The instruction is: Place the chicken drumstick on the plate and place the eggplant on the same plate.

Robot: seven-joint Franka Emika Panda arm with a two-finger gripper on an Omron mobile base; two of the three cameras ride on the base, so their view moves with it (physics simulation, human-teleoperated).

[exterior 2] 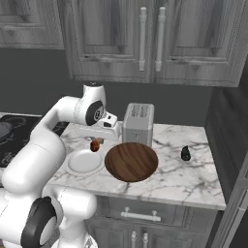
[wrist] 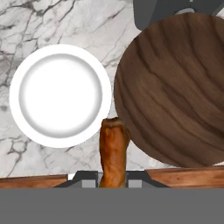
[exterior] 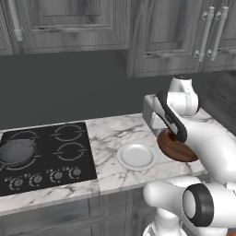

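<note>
Kitchen counter with the first transfer under way. Your gripper [wrist: 113, 181] has its jaws drawn narrow and clamped on the chicken drumstick [wrist: 113, 153], which hangs off the counter; in the hand view it stands at about 4 o'clock from the plate's [wrist: 17, 74] centre, over the gap between the plate's rim and the round wooden board [wrist: 175, 92]. From the right base view the drumstick [exterior 2: 96, 144] sits just under the hand at roughly 1 o'clock from the plate [exterior 2: 72, 167], raised above it, though how high is hard to judge at this angle. The plate carries nothing yet, so neither placement is done. The eggplant [exterior 2: 185, 153] lies untouched on the marble well apart, at 3 o'clock from the board [exterior 2: 131, 162], past the toaster [exterior 2: 138, 123]. You are, by this reading, partway through the first half: the drumstick is lifted and nearly over its target but not yet released. What is left is to centre it over the plate, lower and let go, then fetch the eggplant across the board and set it beside the drumstick.
</note>
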